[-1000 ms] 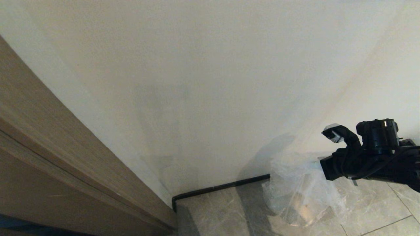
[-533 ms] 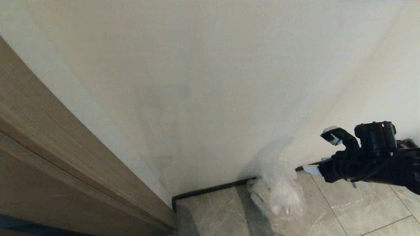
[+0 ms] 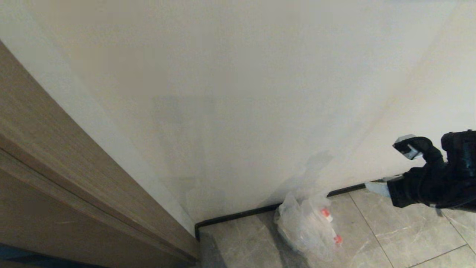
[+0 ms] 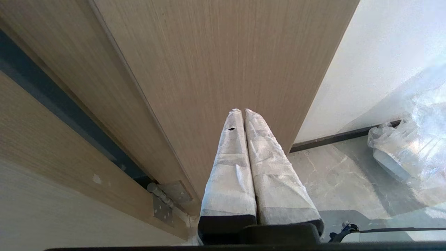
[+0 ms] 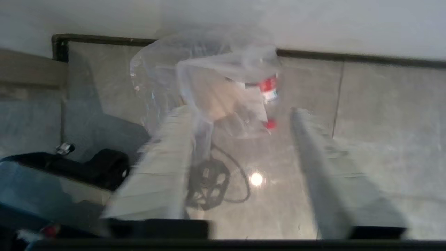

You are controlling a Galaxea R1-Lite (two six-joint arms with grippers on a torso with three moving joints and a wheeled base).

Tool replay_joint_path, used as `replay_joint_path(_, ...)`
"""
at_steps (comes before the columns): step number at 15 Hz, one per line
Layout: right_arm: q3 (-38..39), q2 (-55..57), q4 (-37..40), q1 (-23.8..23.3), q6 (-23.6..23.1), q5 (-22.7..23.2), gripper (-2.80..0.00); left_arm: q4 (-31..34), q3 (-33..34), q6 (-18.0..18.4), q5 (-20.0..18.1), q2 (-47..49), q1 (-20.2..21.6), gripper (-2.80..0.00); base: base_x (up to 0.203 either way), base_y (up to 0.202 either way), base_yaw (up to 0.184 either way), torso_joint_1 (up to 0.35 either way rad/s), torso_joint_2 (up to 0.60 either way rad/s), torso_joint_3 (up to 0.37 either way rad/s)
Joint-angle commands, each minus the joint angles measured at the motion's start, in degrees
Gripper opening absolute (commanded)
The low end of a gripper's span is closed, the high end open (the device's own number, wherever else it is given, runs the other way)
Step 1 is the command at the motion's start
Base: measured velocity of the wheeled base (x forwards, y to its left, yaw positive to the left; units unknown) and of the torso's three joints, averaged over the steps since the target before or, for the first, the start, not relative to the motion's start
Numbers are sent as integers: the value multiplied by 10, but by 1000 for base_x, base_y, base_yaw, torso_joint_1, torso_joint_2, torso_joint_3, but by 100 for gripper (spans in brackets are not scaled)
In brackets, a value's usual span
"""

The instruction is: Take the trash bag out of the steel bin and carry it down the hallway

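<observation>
The trash bag [image 3: 306, 227], clear and crinkly with red-capped items inside, lies on the grey hallway floor [image 3: 394, 230] against the white wall. It also shows in the left wrist view as the trash bag [image 4: 411, 146] and in the right wrist view as the trash bag [image 5: 216, 87]. My right gripper [image 3: 388, 167] hangs to the right of the bag and above it, open, with nothing between its fingers [image 5: 167, 164]. A wisp of bag film lies along one finger in the right wrist view. My left gripper [image 4: 243, 111] is shut and empty, pointing at a brown door panel. The steel bin is out of view.
A brown door panel [image 3: 55, 167] fills the left side, with a hinge [image 4: 163, 205] low on its frame. A black baseboard [image 3: 238, 215] runs along the wall's foot behind the bag. Part of my dark base [image 5: 104, 167] sits on the tiles.
The bag dropped from my right gripper and settled on the floor by the baseboard. The right gripper opened and drew back to the right and slightly up.
</observation>
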Motion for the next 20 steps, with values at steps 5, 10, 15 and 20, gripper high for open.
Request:
replay_joint_path(5, 12, -316, 168, -42, 58, -9, -280, 0, 0, 0, 0, -1, 0, -280, 0, 0, 0, 0, 0, 0)
replay_joint_path(10, 132, -595, 293, -45, 81, -51, -280, 0, 0, 0, 0, 0, 0, -280, 0, 0, 0, 0, 0, 0)
replay_joint_path(15, 266, -818, 275, -25, 94, -91, -280, 0, 0, 0, 0, -1, 0, -280, 0, 0, 0, 0, 0, 0)
replay_joint_path(20, 315, -866, 231, -11, 128, -110, -280, 0, 0, 0, 0, -1, 0, -280, 0, 0, 0, 0, 0, 0)
